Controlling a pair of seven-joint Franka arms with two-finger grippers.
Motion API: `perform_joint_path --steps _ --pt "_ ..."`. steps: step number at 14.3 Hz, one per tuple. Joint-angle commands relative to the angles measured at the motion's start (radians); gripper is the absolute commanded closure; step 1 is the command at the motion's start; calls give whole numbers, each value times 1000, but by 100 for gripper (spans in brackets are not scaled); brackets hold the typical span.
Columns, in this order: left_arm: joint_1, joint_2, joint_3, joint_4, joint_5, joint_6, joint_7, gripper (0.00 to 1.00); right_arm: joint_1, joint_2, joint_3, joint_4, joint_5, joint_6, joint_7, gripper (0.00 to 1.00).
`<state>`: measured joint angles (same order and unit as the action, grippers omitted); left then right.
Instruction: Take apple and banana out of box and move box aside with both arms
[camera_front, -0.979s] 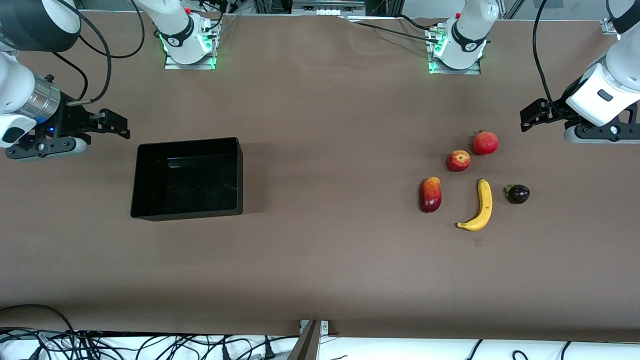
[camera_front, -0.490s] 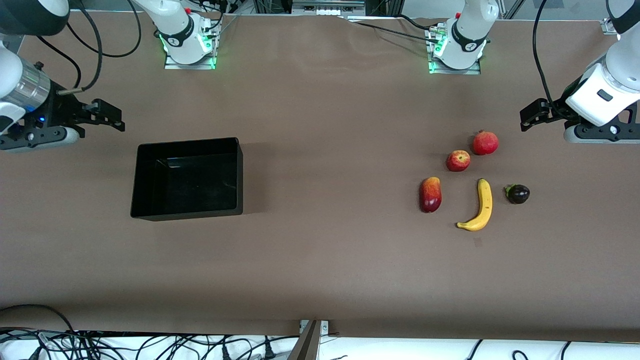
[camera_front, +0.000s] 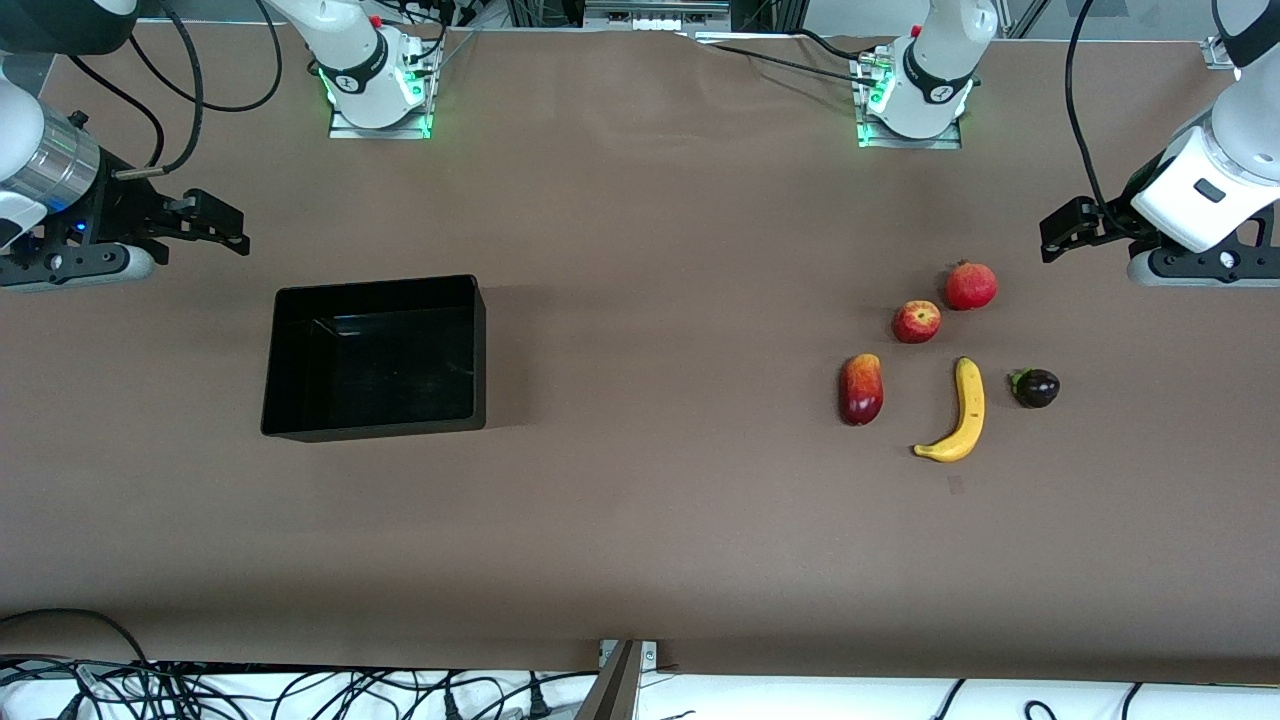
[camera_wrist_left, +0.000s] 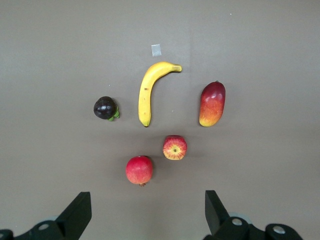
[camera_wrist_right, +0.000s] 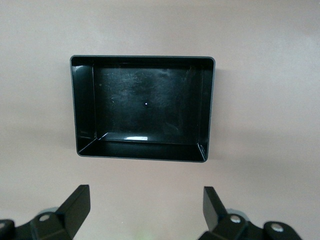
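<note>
The black bin (camera_front: 378, 286) stands open and empty toward the right arm's end of the table; it also shows in the right wrist view (camera_wrist_right: 142, 59). The yellow banana (camera_front: 962, 412) and the small red apple (camera_front: 916, 321) lie toward the left arm's end, and both show in the left wrist view, banana (camera_wrist_left: 150, 90) and apple (camera_wrist_left: 174, 147). My right gripper (camera_front: 222, 225) is open and empty above bare table, off the bin's corner (camera_wrist_right: 145, 207). My left gripper (camera_front: 1058, 230) is open and empty above bare table beside the fruit group (camera_wrist_left: 147, 215).
A round red fruit (camera_front: 970, 286) lies just farther from the front camera than the apple. A red-yellow mango (camera_front: 861, 389) and a small dark purple fruit (camera_front: 1036, 387) flank the banana. The arm bases (camera_front: 378, 90) stand along the table's back edge.
My right gripper has drifted toward the base side of the table, away from the bin. The left arm, the bin and the fruits have not moved.
</note>
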<state>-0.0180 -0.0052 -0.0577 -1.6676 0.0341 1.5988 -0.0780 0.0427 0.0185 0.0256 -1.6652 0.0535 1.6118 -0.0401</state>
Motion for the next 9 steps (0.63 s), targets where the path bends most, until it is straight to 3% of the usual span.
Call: perform_joint_path --steps 1,9 --pt "-2 -13 -1 2 -17 -14 -11 0 -20 -3 22 21 -14 -13 6 0" --pt "-2 -13 -1 2 -17 -13 -11 0 -10 0 22 45 -27 -20 6 0"
